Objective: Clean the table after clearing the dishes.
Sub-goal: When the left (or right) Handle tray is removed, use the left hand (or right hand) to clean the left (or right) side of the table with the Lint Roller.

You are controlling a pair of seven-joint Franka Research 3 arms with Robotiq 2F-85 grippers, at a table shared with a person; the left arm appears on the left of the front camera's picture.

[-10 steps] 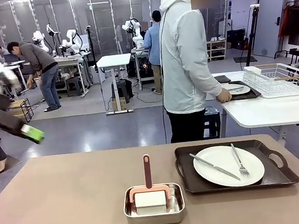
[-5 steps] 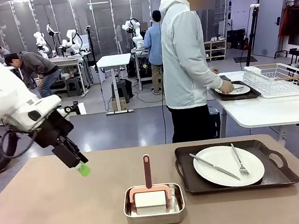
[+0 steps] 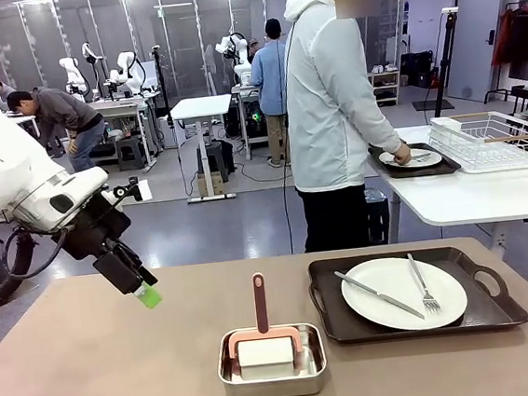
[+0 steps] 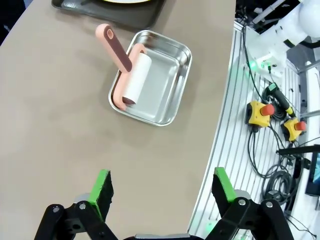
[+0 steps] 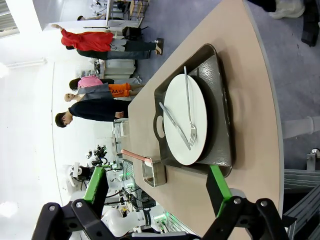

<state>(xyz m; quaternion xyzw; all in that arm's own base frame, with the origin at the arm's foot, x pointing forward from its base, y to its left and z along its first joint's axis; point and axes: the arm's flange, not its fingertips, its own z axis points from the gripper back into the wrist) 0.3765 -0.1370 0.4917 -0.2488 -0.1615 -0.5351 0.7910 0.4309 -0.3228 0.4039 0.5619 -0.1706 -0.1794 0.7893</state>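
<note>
The steel pan [image 3: 271, 362] is set near the robot's edge of the table [image 3: 95, 383], and every place here is given from it. Inside it a roller [image 3: 264, 343] is laid with its pink handle rising out of the pan, presumably so that it can be gripped from above once wiping is due.

Just right of the pan stands one of the dishes. A white plate [image 3: 378, 316], with knife [image 3: 379, 295] and fork [image 3: 424, 285] laid across it, is carried on a dark tray [image 3: 322, 295]. Its handles would let everything be lifted at once.

Left of the pan and above the tabletop the left gripper [image 3: 147, 296] is held, jaws spread wide with nothing between them. In its wrist view the pan lies ahead of the green pads [image 4: 102, 185]. The right gripper [image 5: 156, 187] is likewise fully open and empty, with the tray between it and the pan.

Well beyond the pan, on the white table [image 3: 470, 199] beside the wire rack [image 3: 493, 143], a second tray [image 3: 446, 167] with its plate is touched by the person's hand [image 3: 397, 156]. It is apparently being put away.

Clearing is judged still to be done, cleaning not begun. No brand, label or writing can be read.
</note>
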